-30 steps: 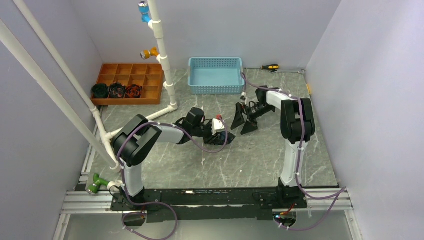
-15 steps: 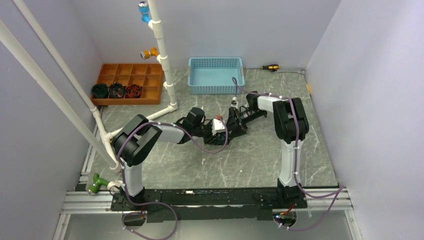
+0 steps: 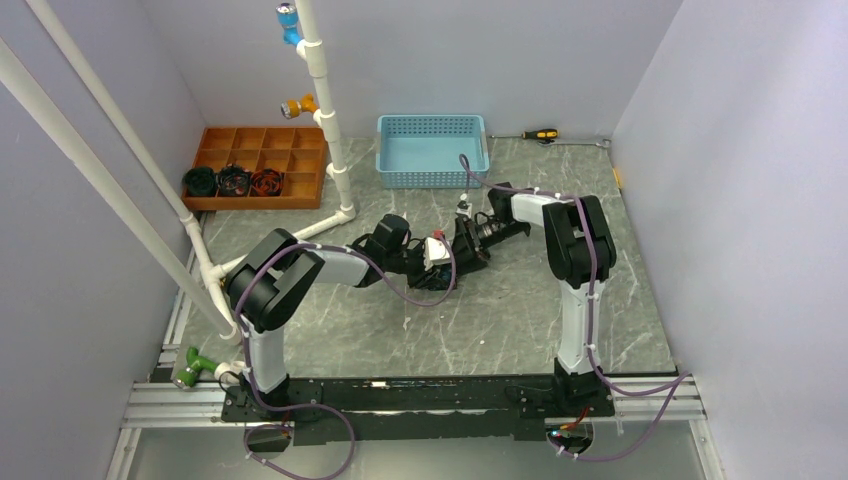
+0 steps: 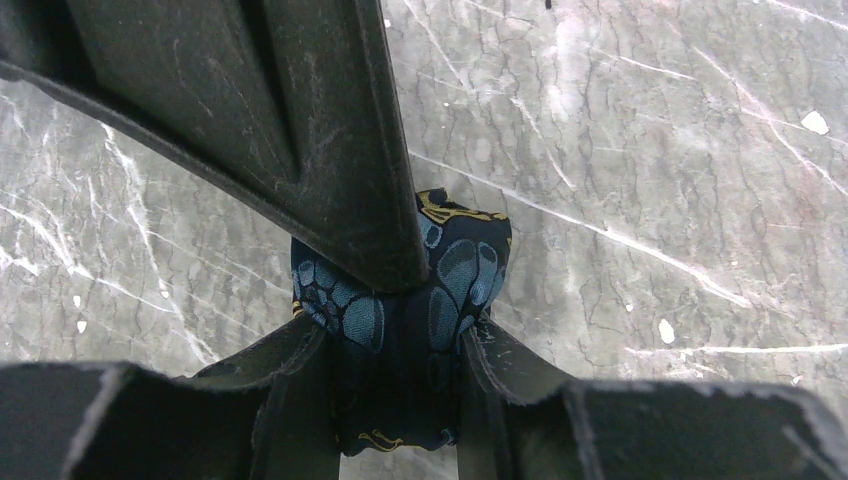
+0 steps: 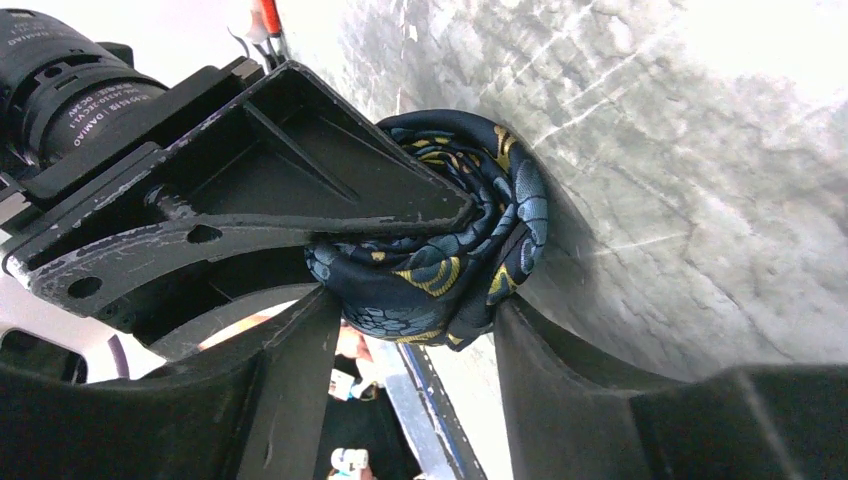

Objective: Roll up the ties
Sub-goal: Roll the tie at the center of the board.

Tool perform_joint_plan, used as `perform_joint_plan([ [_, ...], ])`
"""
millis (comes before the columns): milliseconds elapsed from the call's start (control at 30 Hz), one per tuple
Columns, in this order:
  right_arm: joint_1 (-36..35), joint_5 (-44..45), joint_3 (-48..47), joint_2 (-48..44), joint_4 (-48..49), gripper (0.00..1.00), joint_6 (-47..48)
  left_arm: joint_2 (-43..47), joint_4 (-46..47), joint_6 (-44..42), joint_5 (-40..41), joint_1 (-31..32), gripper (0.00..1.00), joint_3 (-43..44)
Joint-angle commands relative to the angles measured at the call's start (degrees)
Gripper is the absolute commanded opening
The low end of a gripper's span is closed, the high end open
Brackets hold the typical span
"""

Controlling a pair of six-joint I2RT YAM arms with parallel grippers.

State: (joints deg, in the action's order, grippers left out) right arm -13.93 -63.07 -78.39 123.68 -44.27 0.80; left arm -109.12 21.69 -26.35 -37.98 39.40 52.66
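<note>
One tie, navy with blue and gold paisley, is wound into a tight roll (image 4: 460, 270). My left gripper (image 4: 395, 340) is shut on the roll, one finger on each side. My right gripper (image 5: 415, 320) is closing on the same roll (image 5: 450, 260) from the opposite side. One of its fingers (image 4: 300, 120) crosses the top of the left wrist view, and a left finger (image 5: 300, 180) shows in the right wrist view. In the top view both grippers (image 3: 445, 265) (image 3: 465, 245) meet at mid-table and hide the tie.
A blue basket (image 3: 432, 150) stands at the back. A wooden compartment tray (image 3: 290, 150) at back left holds three dark rolls (image 3: 232, 181). White pipes (image 3: 325, 110) cross the left side. A screwdriver (image 3: 540, 134) lies by the back wall.
My right gripper was open and apart from the left one; it has moved left to the roll and is closing round it. The left gripper has kept still, holding the roll.
</note>
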Motion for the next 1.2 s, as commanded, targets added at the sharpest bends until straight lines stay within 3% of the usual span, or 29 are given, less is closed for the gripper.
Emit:
perform_joint_plan([
  [0, -1.19, 1.48, -1.65, -1.53, 0.22, 0.53, 0.36, -4.25, -9.79, -1.87, 4.12, -0.63, 0.09, -1.29],
  [167, -1.53, 1.47, -2.88, -0.10, -2.27, 0.38, 1.79, -4.51, -9.96, -1.78, 4.23, -0.58, 0.09, -0.64],
  [300, -1.74, 1.62, -3.75, 1.04, -3.44, 0.00, 2.48, -4.82, -10.47, -1.95, 4.31, -0.62, 0.12, 0.15],
  [367, -1.80, 1.64, -4.20, 1.61, -4.41, 0.00, 3.36, -4.65, -10.70, -1.75, 4.19, -0.74, 0.21, 0.56],
  [500, -1.76, 2.20, -3.91, 0.53, -3.66, 0.00, 3.37, -2.53, -8.86, 0.22, 1.35, -1.99, 0.53, -0.22],
  [600, -1.75, 2.44, -3.26, -0.28, -2.37, 0.00, 3.02, -0.97, -7.77, 1.38, 0.47, -2.69, 0.63, -0.42],
  [800, -1.71, 1.90, -2.39, -0.67, -1.01, 0.00, 2.61, -3.19, -9.56, 0.16, 0.34, -2.62, 0.42, 1.42],
  [833, -1.67, 1.91, -2.45, -0.78, -0.87, 0.00, 2.53, -3.42, -9.54, -0.05, 0.73, -2.64, 0.42, 1.35],
  [967, -1.71, 1.95, -2.92, -0.26, -1.06, 0.00, 2.40, -2.10, -8.79, -3.01, -1.18, -2.19, 0.57, -0.43],
  [1067, -1.82, 1.04, -3.91, 1.01, -1.90, 0.01, 2.60, -1.60, -8.56, -4.40, -1.59, -1.51, 0.47, -0.79],
  [1167, -1.86, 1.34, -4.27, 1.26, -2.44, 0.32, 2.55, -2.94, -9.86, -4.06, -0.52, -0.77, 0.28, 0.41],
])
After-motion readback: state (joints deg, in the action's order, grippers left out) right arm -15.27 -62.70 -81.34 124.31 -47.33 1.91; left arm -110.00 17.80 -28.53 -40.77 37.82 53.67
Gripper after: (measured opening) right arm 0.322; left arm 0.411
